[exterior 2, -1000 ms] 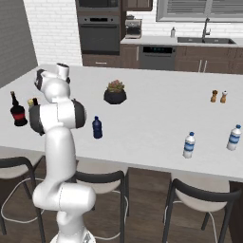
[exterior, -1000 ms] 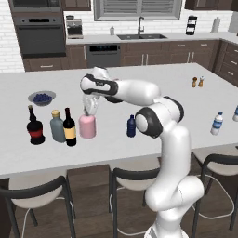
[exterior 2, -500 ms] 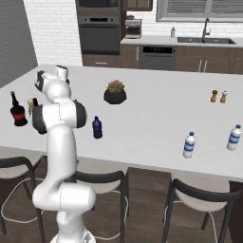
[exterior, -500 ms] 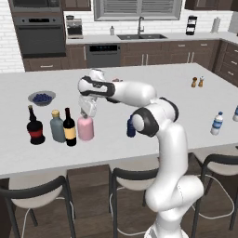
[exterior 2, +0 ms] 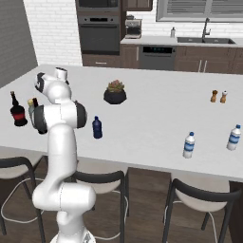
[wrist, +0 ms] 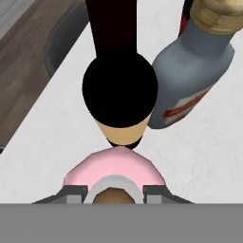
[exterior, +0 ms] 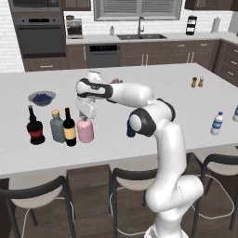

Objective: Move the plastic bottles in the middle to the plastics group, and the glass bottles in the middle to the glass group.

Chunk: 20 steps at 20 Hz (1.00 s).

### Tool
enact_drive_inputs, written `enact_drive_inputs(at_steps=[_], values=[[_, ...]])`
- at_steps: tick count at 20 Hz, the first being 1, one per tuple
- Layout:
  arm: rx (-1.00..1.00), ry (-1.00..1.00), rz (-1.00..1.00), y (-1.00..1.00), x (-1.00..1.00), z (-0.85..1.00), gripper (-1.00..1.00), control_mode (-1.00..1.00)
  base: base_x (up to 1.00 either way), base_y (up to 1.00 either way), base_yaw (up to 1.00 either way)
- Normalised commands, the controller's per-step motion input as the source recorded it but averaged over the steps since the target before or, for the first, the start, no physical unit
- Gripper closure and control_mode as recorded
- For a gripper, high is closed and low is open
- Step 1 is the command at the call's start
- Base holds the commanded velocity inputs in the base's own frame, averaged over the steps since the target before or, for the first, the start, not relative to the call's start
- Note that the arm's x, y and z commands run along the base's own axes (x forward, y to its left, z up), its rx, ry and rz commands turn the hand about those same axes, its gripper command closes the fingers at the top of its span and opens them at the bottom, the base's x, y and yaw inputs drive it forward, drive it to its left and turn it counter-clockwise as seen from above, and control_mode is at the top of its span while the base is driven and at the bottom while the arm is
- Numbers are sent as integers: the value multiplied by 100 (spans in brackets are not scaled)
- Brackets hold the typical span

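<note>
Kitchen w/ white brick wall point(exterior 2: 52, 28) at the far side. Long white counter point(exterior: 186, 104) ahead, dark stools point(exterior 2: 199, 199) tucked under its near edge. Dark wood floor point(exterior: 93, 204). Back run: dark brown cabinets point(exterior: 153, 58), sink w/ faucet point(exterior: 139, 32), window w/ blinds point(exterior: 137, 8) above it. Built-in black oven point(exterior: 37, 37) at far left. Light even, no hard shadows.

arm stretched forward-left, hand point(exterior: 86, 118) pointing down, fingers closed
</note>
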Motion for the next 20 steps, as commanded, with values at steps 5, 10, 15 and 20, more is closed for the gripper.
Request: enact_drive_inputs(at_steps=[5,10,15,20], values=[[0,-1,3,0,0,-7,100,-100,0,0,0],[0,-1,0,0,0,0,-100,-100,0,0,0],[0,-4,0,-4,0,8,-100,-100,0,0,0],[0,-2,0,-12,0,28,-100,-100,0,0,0]])
